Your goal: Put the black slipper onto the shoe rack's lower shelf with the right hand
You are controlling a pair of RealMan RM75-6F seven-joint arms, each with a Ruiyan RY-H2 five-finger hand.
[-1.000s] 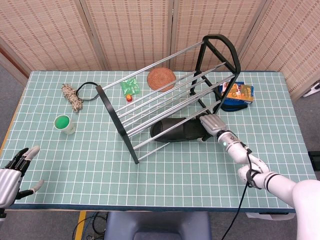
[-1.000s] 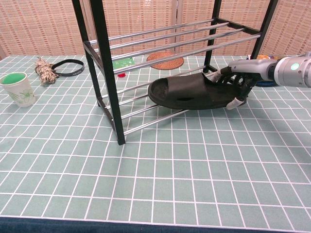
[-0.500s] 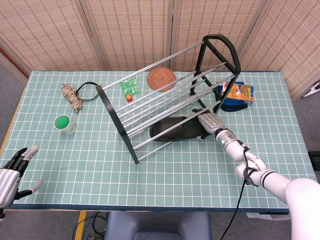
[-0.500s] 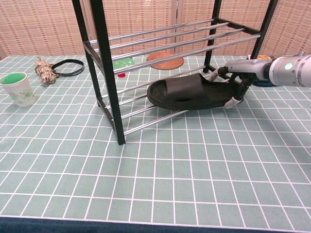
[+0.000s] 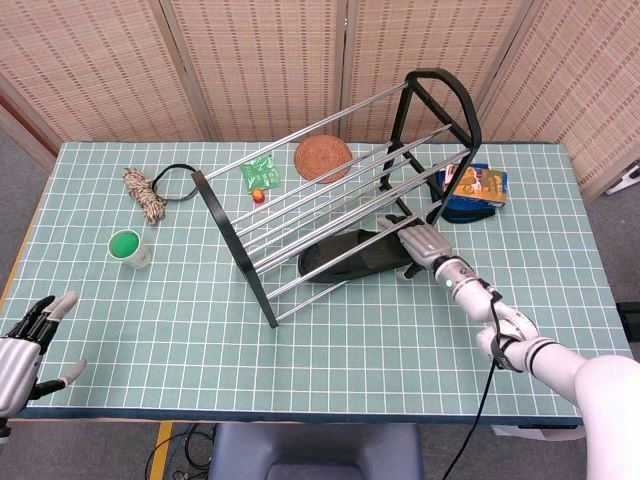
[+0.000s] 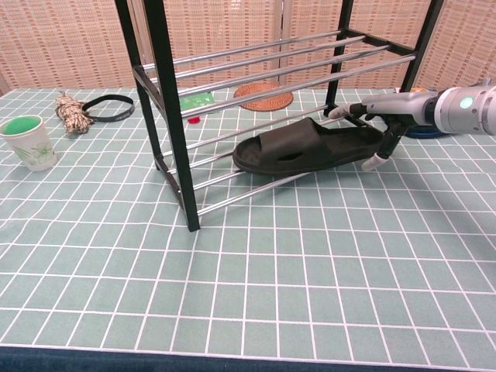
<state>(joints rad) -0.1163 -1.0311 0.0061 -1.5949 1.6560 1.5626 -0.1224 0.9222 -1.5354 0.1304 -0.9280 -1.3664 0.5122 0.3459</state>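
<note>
Clearly the black slipper (image 6: 306, 149) is a light, flexible rubbery slide, likely to bend if held by its thin edge; the thick heel gives the firmest hold. It lies across the rods of the lower shelf (image 6: 232, 186) of the shoe rack (image 5: 330, 180), toe toward the rack's near end, heel sticking out toward the right hand (image 6: 381, 124). That hand's fingers (image 6: 377, 160) are opening around the heel, with one above and others under it. Far off at the table's (image 5: 400, 360) near left corner, the left hand (image 5: 25, 345) rests with fingers apart, holding nothing.
</note>
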